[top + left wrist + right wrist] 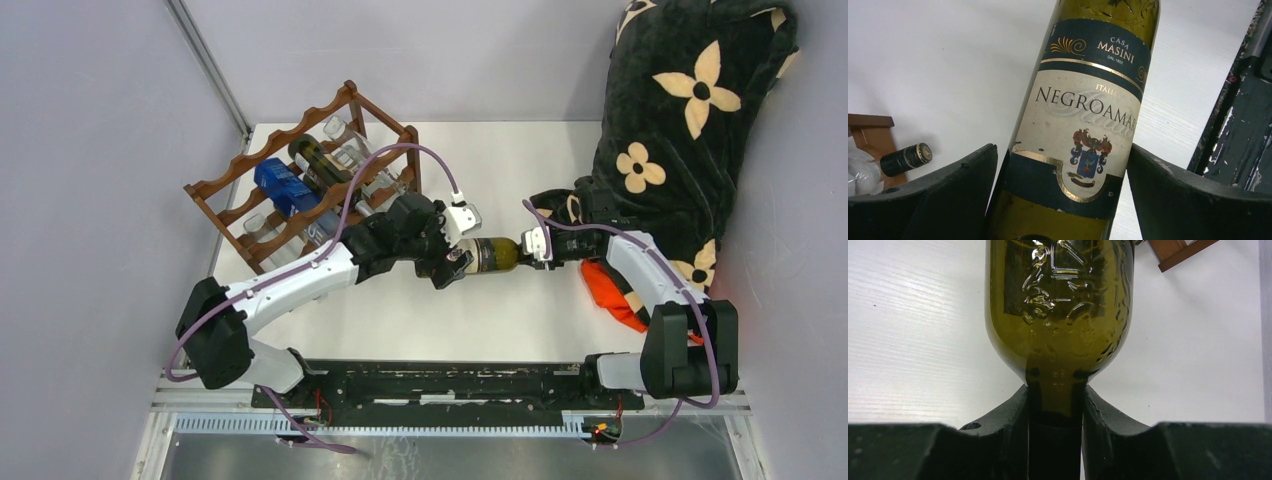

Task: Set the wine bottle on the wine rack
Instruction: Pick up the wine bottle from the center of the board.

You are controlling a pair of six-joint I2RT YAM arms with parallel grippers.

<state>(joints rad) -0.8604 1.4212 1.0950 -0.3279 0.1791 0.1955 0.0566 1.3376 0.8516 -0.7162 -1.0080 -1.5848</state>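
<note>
Holding one wine bottle [495, 255] level, neck clamped in our right pincer [1055, 395], we straddle its body with the wide-open left pincer [1062, 150]; one wine rack [300, 130] stands near it.

This looks like a robotics lab test cell rather than a home. A white table [520, 310] is boxed in by plain grey panels [90, 200], with a metal post [205, 65] at the back corner. The left arm [300, 280] and right arm [650, 270] are bolted to a black rail [450, 385] and trail purple cables [420, 147]. The props seem staged: a wooden wine rack [352, 98] and a flowered fabric bundle [690, 120], perhaps a blanket.
</note>
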